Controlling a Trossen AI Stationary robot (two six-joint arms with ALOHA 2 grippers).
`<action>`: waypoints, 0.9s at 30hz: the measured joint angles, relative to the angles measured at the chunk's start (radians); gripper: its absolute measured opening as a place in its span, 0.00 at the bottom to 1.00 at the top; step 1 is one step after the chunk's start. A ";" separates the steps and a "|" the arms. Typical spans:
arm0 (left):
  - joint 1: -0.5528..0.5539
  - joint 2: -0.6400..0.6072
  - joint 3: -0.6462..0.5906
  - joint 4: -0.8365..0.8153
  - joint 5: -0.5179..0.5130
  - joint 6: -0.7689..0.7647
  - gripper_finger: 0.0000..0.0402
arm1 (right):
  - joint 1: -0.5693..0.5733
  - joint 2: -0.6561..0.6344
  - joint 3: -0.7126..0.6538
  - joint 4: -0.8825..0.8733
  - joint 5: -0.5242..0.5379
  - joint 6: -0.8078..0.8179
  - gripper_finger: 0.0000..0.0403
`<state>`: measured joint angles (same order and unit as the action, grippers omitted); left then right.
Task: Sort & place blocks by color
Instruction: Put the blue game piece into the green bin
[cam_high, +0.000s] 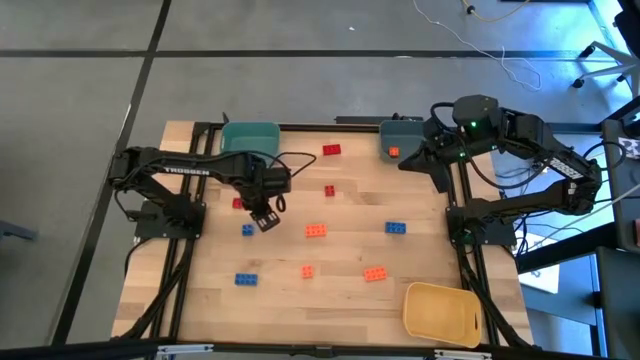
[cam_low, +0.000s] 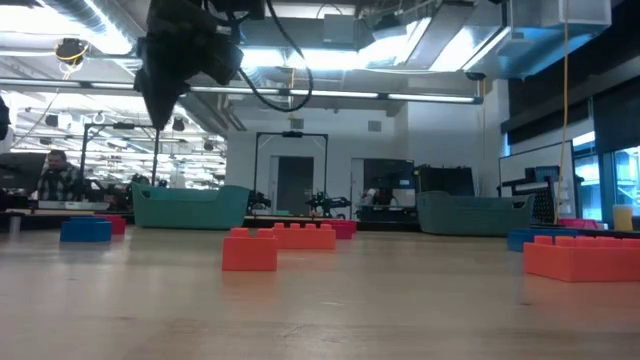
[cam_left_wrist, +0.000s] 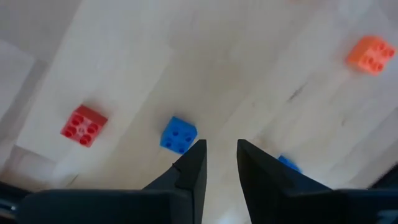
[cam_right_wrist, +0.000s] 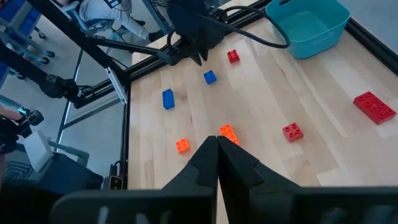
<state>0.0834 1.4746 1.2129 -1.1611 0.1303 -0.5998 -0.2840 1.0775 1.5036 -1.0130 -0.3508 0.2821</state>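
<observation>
Small studded blocks lie scattered on the wooden table: a blue square one (cam_high: 247, 230) and a red one (cam_high: 238, 203) near my left gripper (cam_high: 265, 218), with more red (cam_high: 331, 150), orange (cam_high: 316, 230) and blue (cam_high: 396, 227) blocks farther right. One orange block (cam_high: 394, 152) sits inside the grey-blue bin (cam_high: 403, 130). My left gripper (cam_left_wrist: 219, 149) hovers above the table, open by a narrow gap and empty, just beside the blue block (cam_left_wrist: 178, 134). My right gripper (cam_right_wrist: 216, 144) is shut and empty, raised near the grey-blue bin.
A teal bin (cam_high: 250, 137) stands at the far edge behind the left arm. A yellow bin (cam_high: 443, 312) sits at the near right corner. Black frame rails run along the table's left and right sides. A person (cam_low: 60, 180) sits in the room beyond.
</observation>
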 joint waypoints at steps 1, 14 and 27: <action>0.000 0.000 0.000 0.005 -0.008 -0.002 0.20 | 0.000 0.000 0.000 0.000 0.000 0.001 0.03; 0.003 0.000 0.000 -0.030 0.029 -0.088 0.20 | 0.000 0.000 0.000 -0.001 0.000 0.001 0.03; 0.029 0.000 0.000 -0.043 0.042 -0.143 0.47 | 0.000 0.000 0.000 -0.001 0.000 0.002 0.03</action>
<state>0.1128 1.4746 1.2129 -1.2036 0.1720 -0.7428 -0.2840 1.0779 1.5036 -1.0138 -0.3511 0.2840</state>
